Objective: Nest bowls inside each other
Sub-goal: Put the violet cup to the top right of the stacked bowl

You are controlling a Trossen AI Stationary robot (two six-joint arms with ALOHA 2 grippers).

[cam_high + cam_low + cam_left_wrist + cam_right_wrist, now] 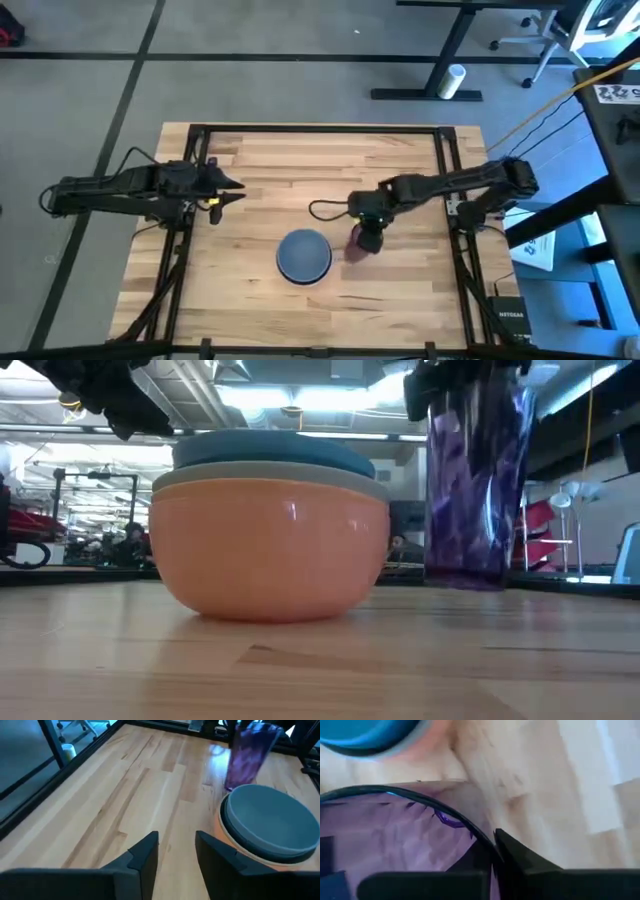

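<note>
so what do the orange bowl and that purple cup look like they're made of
The orange bowl looks like smooth opaque plastic with a slight sheen: a small highlight sits on its side. The purple cup, held by the right gripper, looks like clear tinted plastic, possibly glass, since light passes through it. The left gripper waits aside.

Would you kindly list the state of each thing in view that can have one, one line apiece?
Bowls: nested in one upright stack on the table, orange outermost, blue on top.
Purple cup: upright, held just above the table beside the stack, apart from it.
Right gripper: shut on the purple cup's rim.
Left gripper: open, empty, hanging over the table's left side.
</note>
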